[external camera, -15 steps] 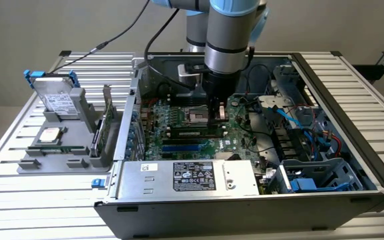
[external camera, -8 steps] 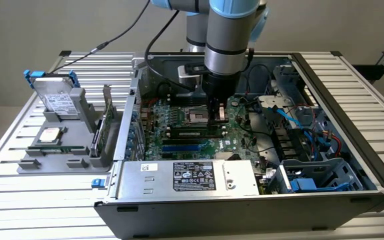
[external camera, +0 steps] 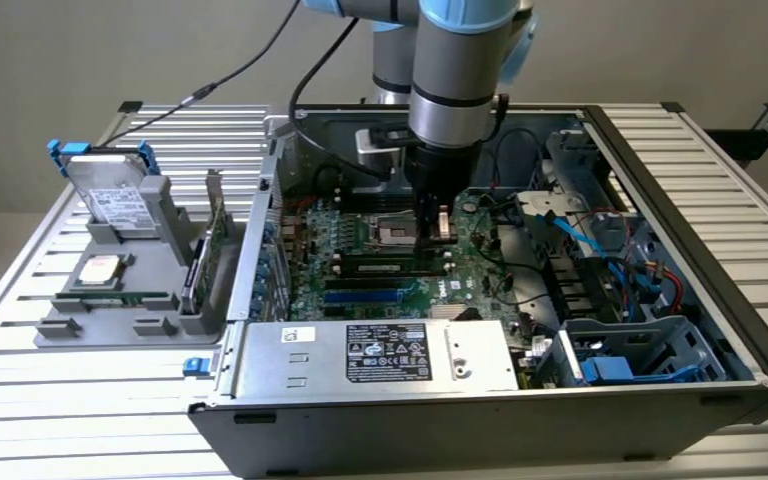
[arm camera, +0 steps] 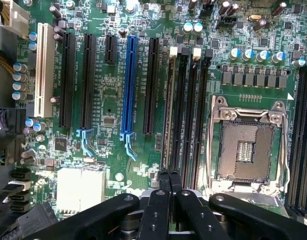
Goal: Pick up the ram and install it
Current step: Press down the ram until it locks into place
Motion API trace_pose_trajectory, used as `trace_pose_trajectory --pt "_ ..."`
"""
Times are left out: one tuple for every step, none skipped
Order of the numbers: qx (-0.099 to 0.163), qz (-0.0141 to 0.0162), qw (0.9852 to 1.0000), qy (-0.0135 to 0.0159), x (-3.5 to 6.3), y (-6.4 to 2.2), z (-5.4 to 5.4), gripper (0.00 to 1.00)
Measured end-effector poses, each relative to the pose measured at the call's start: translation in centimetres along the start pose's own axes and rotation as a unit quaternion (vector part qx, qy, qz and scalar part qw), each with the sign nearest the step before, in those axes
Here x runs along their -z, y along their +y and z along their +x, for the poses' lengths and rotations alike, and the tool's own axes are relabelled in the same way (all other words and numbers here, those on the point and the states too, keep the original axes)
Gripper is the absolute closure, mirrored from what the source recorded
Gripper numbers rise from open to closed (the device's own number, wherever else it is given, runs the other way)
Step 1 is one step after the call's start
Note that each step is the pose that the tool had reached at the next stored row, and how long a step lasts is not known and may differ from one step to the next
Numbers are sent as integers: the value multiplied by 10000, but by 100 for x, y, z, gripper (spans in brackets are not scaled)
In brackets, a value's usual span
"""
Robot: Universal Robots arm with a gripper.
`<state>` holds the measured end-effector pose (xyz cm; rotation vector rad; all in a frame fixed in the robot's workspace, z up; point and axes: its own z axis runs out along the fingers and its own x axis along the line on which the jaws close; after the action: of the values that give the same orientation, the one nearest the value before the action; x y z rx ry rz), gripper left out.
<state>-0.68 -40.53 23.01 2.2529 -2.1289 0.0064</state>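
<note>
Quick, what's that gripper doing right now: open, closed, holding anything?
Gripper: closed, fingers together with nothing seen between them, poised over the memory slots on the motherboard, beside the CPU socket.

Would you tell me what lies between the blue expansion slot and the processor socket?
In the wrist view, one black expansion slot and then the long black memory slots lie between the blue slot and the processor socket.

The arm (external camera: 454, 90) is a silver-grey cylinder with light-blue joint caps and black ring seams; black cables (external camera: 307, 75) trail along it; the end effector (arm camera: 169, 186) is matte black, with two slim fingers (arm camera: 164, 182) on rounded linkage arms.
</note>
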Motion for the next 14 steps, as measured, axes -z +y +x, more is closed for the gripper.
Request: trace_pose_trajectory --pt "-1 0 10000 0 0 6 -1 90" --pt "-1 0 10000 0 0 12 -7 90" --pt "0 -1 10000 2 1 19 -13 90" --pt "-1 0 10000 2 1 29 -20 90" --pt "-1 -1 10000 3 1 40 -30 90" --pt "-1 -1 10000 4 1 50 -38 90" --pt "-1 -1 10000 6 1 62 -51 90" --pt "0 -1 10000 7 1 76 -63 90" --pt "0 -1 10000 8 1 95 -74 90" --pt "-1 -1 10000 8 0 120 -80 90" --pt "-1 -1 10000 8 0 149 -82 90" --pt "-1 -1 10000 8 -1 182 -85 90" --pt "0 -1 10000 8 -1 211 -87 90" --pt "-1 -1 10000 9 -1 245 -89 90"
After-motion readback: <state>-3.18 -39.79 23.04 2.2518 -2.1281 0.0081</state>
